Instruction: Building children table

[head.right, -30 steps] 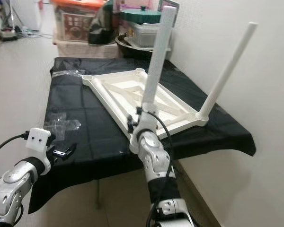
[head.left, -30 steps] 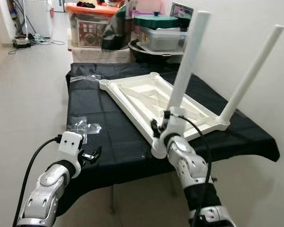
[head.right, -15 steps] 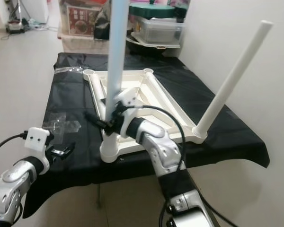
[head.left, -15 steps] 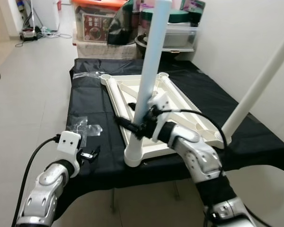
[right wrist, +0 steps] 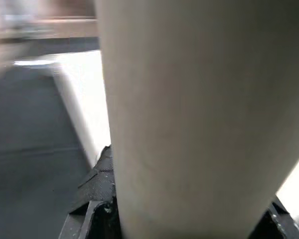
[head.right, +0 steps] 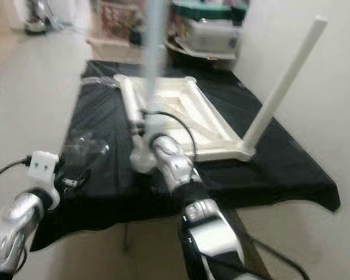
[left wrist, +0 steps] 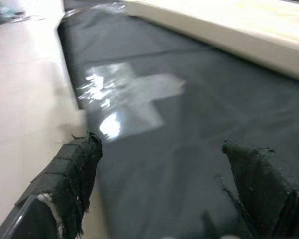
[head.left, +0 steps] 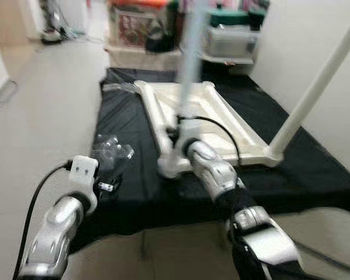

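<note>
Black cloth (head.left: 134, 175): right end effector (head.left: 176, 129) grips leg (head.left: 189, 52).

The table top (head.left: 221, 116) lying upside down is smooth cream plastic with a soft sheen, and so are its two standing legs, the near leg (head.left: 189, 64) and the far leg (head.left: 315, 93). Under them a black cloth (head.left: 315, 175) covers the worktop to its edges; it looks thin and faintly glossy. Near the cloth's left edge lies a cross of clear tape, crinkled and shiny. The right gripper (right wrist: 189, 219) holds the near leg with black fingers (right wrist: 97, 174) of finely textured material; the left gripper (left wrist: 164, 199) has fingers (left wrist: 72, 164) wrapped in rough, frayed black fabric. Both arms are glossy silver metal. The floor (head.left: 41, 99) is pale, smooth tile.
</note>
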You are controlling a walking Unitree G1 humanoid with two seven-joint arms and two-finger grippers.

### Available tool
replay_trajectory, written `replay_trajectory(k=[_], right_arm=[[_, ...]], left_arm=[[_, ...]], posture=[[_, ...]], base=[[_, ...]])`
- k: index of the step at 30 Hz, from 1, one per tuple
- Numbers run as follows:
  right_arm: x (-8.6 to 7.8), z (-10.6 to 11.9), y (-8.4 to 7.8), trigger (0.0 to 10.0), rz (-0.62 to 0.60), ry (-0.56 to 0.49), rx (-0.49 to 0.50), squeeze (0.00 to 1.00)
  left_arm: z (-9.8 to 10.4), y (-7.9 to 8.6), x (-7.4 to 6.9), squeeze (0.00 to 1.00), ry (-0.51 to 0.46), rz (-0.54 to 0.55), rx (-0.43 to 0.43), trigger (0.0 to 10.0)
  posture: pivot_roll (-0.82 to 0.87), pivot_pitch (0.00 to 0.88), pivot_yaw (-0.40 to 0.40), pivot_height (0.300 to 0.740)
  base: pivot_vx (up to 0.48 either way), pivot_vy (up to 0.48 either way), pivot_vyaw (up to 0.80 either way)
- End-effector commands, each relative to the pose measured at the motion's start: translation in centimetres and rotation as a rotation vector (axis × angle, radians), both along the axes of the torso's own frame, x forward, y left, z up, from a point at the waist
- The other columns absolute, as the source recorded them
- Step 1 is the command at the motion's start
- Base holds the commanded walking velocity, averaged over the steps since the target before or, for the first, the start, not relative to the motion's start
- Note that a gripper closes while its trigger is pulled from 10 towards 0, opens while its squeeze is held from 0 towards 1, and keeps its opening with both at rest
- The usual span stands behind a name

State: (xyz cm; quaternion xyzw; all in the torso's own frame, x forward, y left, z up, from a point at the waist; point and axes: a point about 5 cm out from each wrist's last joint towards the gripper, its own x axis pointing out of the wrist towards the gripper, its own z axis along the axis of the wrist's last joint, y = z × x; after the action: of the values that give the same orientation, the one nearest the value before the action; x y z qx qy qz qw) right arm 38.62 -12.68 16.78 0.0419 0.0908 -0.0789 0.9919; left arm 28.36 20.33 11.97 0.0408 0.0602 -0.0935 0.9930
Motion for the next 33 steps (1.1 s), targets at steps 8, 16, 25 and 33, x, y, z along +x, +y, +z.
replay_trajectory(k=[8, 16, 25, 33], right_arm=[[-3.2, 0.5, 7.8, 10.0, 0.401, -0.042, 0.096, 0.0], [-4.1, 4.8, 9.5, 10.0, 0.9, -0.265, 0.246, 0.0], [-4.8, 5.3, 9.7, 10.0, 1.135, -0.301, 0.116, 0.0], [-3.0, 2.6, 10.6, 0.0, 1.088, -0.17, 0.025, 0.0]], left_arm=[[0.3, -1.2, 0.8, 0.0, -0.004, -0.051, 0.005, 10.0], [0.5, -0.9, 0.8, 0.0, -0.009, -0.047, 0.006, 10.0], [0.2, -1.0, 0.5, 0.0, -0.007, -0.036, 0.0, 10.0], [0.3, -0.3, 0.2, 0.0, -0.009, -0.018, 0.009, 10.0]], posture=[[0.13, 0.0, -0.151, 0.74], [0.13, 0.0, -0.163, 0.74], [0.15, 0.0, -0.178, 0.74], [0.17, 0.0, -0.191, 0.74]], base=[[0.0, 0.0, 0.0], [0.0, 0.0, 0.0], [0.0, 0.0, 0.0], [0.0, 0.0, 0.0]])
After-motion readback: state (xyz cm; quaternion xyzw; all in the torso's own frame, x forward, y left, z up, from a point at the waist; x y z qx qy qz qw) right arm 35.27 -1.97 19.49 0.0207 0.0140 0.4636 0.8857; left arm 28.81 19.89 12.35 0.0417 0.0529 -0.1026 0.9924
